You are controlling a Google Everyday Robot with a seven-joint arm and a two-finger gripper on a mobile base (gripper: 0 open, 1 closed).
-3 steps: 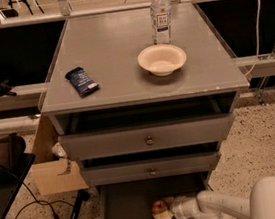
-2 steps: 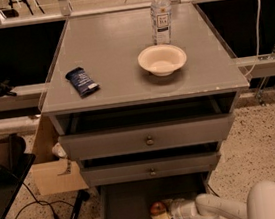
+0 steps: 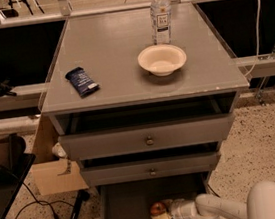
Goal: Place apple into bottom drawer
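Observation:
The bottom drawer (image 3: 128,208) is pulled open at the foot of the grey cabinet, a shallow grey tray. The small red-orange apple (image 3: 158,209) sits low inside it, near the middle of its floor. My gripper (image 3: 164,213) reaches in from the right on a white arm and is at the apple, with its pale fingers against the apple's right and lower side. I cannot tell whether the apple rests on the drawer floor or hangs just above it.
Two upper grey drawers with round knobs (image 3: 149,140) stand partly pulled out above. On the cabinet top are a white bowl (image 3: 161,59), a water bottle (image 3: 161,15) and a dark blue packet (image 3: 82,81). A cardboard box (image 3: 54,168) and cables lie at left.
The gripper has started to open at the apple inside the bottom drawer. Nothing else has moved.

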